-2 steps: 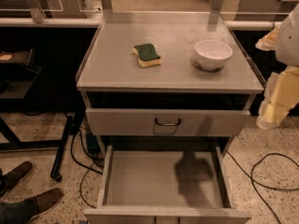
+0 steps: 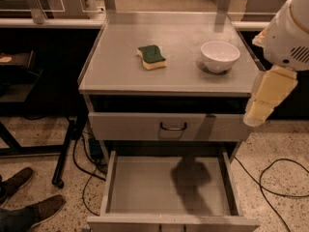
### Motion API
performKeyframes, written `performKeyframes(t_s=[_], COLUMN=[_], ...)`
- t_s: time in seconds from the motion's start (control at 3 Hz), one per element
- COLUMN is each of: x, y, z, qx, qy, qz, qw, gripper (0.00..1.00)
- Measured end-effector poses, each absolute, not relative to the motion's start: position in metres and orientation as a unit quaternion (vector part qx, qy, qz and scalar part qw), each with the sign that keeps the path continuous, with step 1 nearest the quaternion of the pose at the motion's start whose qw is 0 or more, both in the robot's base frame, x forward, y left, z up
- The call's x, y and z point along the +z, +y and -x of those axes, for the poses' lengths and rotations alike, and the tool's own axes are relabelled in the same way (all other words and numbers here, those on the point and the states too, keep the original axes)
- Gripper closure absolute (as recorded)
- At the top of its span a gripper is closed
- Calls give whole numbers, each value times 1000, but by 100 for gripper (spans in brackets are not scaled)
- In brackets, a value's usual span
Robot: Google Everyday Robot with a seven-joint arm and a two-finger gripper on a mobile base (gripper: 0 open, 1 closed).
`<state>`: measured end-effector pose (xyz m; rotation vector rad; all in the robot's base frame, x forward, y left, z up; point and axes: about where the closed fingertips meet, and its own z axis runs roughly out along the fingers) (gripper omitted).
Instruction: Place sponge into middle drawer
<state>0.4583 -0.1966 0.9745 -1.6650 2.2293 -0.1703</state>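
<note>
The sponge (image 2: pixel 151 56), yellow foam with a dark green top, lies on the cabinet top left of centre. The middle drawer (image 2: pixel 145 187) is pulled out below, grey and empty, with the arm's shadow on its bottom. My gripper (image 2: pixel 256 116) hangs at the right edge of the cabinet, well above the cabinet top, well to the right of the sponge and holding nothing that I can see.
A white bowl (image 2: pixel 220 55) stands on the cabinet top (image 2: pixel 116 76) right of the sponge. The upper drawer front with a dark loop handle (image 2: pixel 173 126) is closed. Cables (image 2: pixel 275 178) lie on the floor at the right. A person's shoes (image 2: pixel 29 209) are at the lower left.
My gripper and arm have shifted a little to the left, closer to the cabinet's right edge. The sponge, bowl and drawer have not moved.
</note>
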Motion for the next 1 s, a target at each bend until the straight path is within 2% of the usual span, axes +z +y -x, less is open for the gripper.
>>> performKeyframes(t_s=[0.33, 1.0], x=[975, 978], y=[-175, -167], z=[-504, -523], qx=[-88, -108], qy=[804, 814], qz=[559, 539], qw=[184, 188], gripper=[0, 0])
